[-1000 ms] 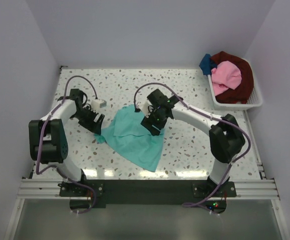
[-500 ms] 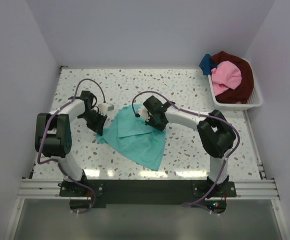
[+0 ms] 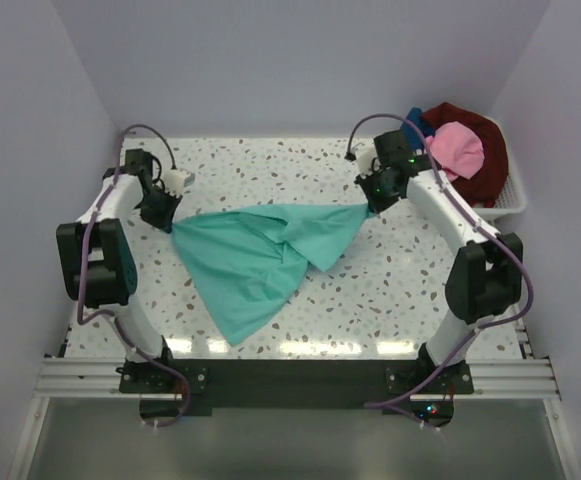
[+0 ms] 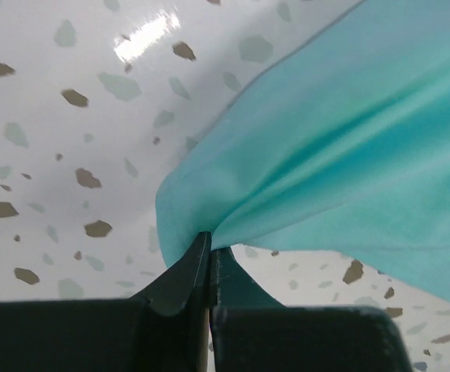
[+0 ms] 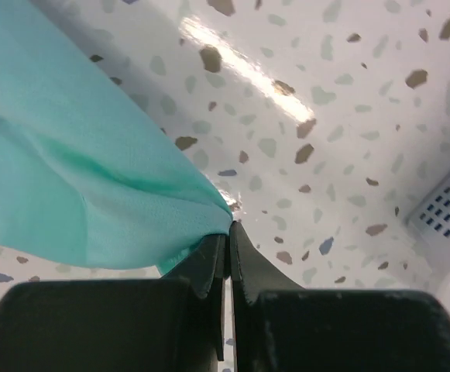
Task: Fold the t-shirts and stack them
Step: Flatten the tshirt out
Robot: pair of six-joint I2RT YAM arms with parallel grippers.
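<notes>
As seen from the top external view, the teal-green t-shirt (image 3: 260, 255) spans from the left end effector (image 3: 170, 222) to the right end effector (image 3: 368, 207), its lower part draped on the counter (image 3: 420, 290) between them. Left wrist: the tips are closed on a bunched corner directly ahead. Right wrist: the tips likewise pinch a gathered corner. The fabric appears light, limp and prone to sagging; corners or hems are judged the best holds.

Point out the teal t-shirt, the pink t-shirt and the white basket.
teal t-shirt (image 3: 260, 255): top external view, middle of the stretched fabric.
pink t-shirt (image 3: 455, 148): top external view, middle of the bundle.
white basket (image 3: 507, 207): top external view, near rim.
</notes>
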